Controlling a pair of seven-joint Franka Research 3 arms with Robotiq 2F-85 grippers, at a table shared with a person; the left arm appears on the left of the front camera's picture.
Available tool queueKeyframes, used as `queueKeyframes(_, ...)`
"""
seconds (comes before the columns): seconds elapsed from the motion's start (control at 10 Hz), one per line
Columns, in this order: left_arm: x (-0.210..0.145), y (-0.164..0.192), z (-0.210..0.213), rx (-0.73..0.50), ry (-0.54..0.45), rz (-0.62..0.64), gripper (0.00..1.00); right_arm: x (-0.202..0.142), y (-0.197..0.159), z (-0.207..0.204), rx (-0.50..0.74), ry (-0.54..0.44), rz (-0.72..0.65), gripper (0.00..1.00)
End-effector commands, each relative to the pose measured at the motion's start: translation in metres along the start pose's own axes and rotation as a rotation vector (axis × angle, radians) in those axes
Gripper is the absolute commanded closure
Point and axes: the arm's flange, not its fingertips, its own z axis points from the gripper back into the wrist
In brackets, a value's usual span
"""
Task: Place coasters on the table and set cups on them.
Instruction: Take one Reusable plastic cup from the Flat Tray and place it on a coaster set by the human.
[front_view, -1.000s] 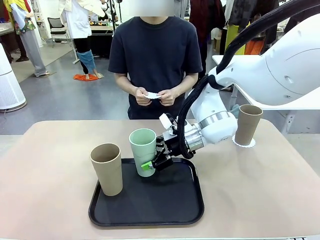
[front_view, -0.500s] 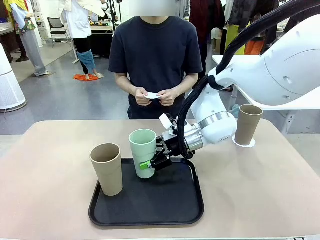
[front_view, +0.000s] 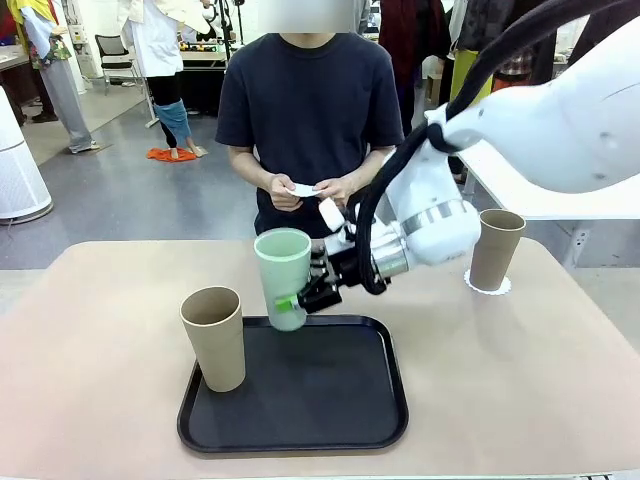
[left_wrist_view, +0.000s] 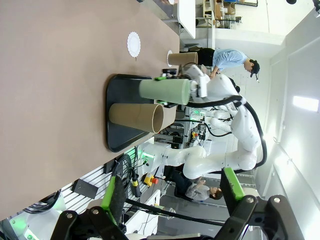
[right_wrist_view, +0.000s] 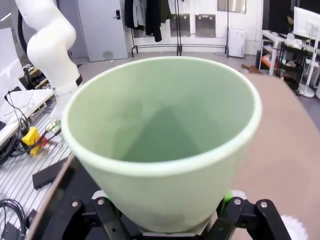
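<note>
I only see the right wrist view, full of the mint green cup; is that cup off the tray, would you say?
Observer: Yes; the mint green cup hangs above the black tray's far rim, gripped low by the right end effector.
Operator: Where are the tan cups?
Observer: The near tan cup stands on the tray's left side; the far tan cup sits on a coaster at the table's right.

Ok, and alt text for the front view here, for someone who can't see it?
The right gripper holds the mint green cup upright just above the far edge of the black tray. One tan cup stands on the tray's left side, a second tan cup on a white coaster at the far right of the table. The person opposite holds what looks like another coaster.
</note>
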Motion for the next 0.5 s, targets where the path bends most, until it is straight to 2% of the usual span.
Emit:
queueKeyframes(0.0, 0.0, -0.001, 0.001, -0.008, -0.018, -0.007, 0.0, 0.071, 0.025, 0.009, -0.068, 0.012, 0.038, 0.21)
queueKeyframes(0.2, 0.0, -0.001, 0.001, -0.008, -0.018, -0.007, 0.0, 0.107, 0.035, 0.012, -0.078, 0.022, 0.058, 0.21)
queueKeyframes(0.4, 0.0, -0.001, 0.001, -0.008, -0.018, -0.007, 0.0, 0.106, 0.034, 0.014, -0.084, 0.02, 0.04, 0.21)
